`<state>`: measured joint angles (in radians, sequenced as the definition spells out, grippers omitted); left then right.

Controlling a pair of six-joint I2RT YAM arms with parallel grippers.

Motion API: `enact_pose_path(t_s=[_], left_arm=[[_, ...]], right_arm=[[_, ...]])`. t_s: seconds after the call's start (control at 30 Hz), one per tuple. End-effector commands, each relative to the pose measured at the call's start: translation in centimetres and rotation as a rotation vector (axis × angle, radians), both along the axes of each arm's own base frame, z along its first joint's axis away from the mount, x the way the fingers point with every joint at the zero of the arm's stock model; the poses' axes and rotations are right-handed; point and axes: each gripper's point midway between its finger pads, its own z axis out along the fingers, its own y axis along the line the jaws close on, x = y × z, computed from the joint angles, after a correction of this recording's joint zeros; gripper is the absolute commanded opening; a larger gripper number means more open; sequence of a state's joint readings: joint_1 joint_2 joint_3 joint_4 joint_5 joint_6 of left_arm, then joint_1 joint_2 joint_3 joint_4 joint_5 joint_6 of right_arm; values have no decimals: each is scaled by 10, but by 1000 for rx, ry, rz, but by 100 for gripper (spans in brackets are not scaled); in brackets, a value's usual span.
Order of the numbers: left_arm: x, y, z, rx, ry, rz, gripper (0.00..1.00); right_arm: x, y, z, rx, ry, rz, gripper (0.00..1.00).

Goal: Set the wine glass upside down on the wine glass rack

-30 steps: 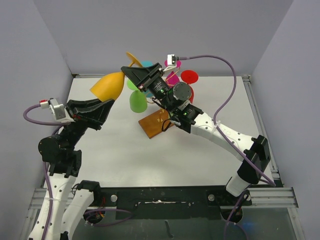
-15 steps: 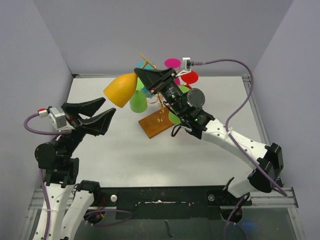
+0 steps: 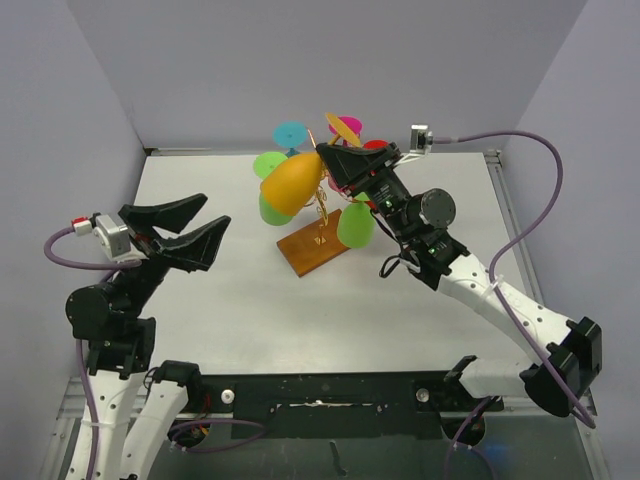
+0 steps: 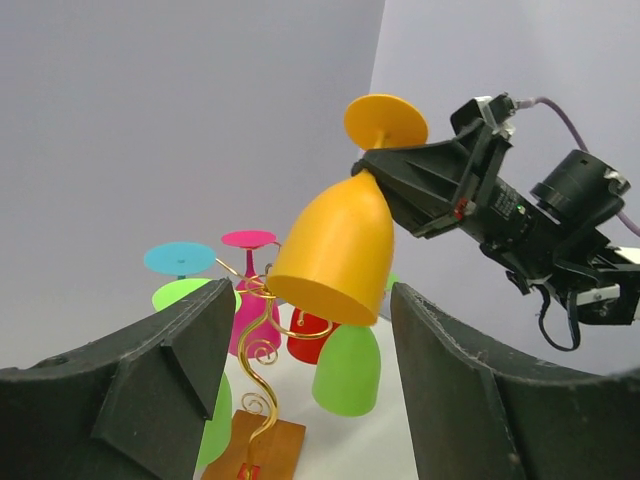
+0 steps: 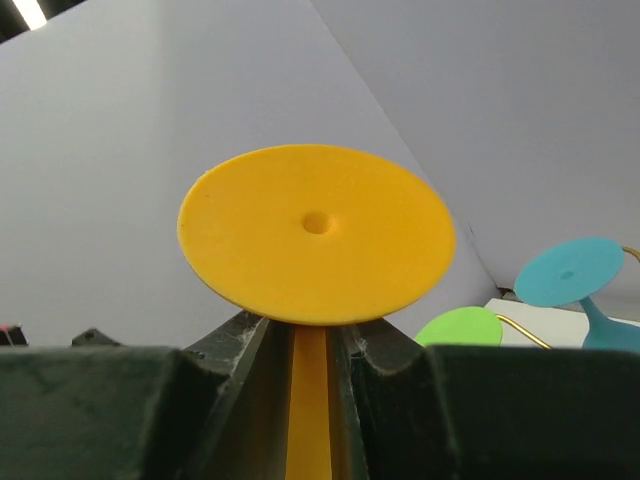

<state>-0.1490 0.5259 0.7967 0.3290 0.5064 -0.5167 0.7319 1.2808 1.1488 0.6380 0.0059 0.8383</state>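
The orange wine glass (image 3: 293, 184) hangs tilted, bowl down and to the left, above the gold wire wine glass rack (image 3: 322, 210). My right gripper (image 3: 335, 160) is shut on its stem just under the round foot (image 5: 316, 232), with the stem pinched between the fingers (image 5: 220, 350). In the left wrist view the orange bowl (image 4: 335, 250) hovers beside the rack's top scroll arm (image 4: 258, 340). My left gripper (image 3: 212, 215) stands open and empty well left of the rack, pointing toward it.
Several coloured glasses hang on the rack: two green (image 3: 276, 205) (image 3: 356, 226), one pink (image 4: 248, 300), one red (image 4: 305, 335), and one with a cyan foot (image 3: 290, 133). The wooden base (image 3: 318, 245) sits at the table's middle. Grey walls close in the back and sides.
My left gripper has opened. The right arm has carried the orange glass to the right, from beside the left gripper to over the rack.
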Motion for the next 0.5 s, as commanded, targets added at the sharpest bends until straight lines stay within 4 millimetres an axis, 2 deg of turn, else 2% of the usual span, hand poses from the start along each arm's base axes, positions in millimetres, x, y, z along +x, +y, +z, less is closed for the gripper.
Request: enact_pose_path(t_s=[0.0,0.27,0.33,0.47], left_arm=[[4,0,22,-23,29,-7,61],[25,-3,20,-74,155,-23,61],[32,-8,17,-119,219,-67,60],[37,-32,-1,-121,352,-246,55]], right_arm=[[-31,-20,24,-68,-182,-25,8],[-67,-25,12,-236,-311,37,8],[-80,-25,5,-291,-356,73,9],[-92,-25,-27,-395,-362,119,9]])
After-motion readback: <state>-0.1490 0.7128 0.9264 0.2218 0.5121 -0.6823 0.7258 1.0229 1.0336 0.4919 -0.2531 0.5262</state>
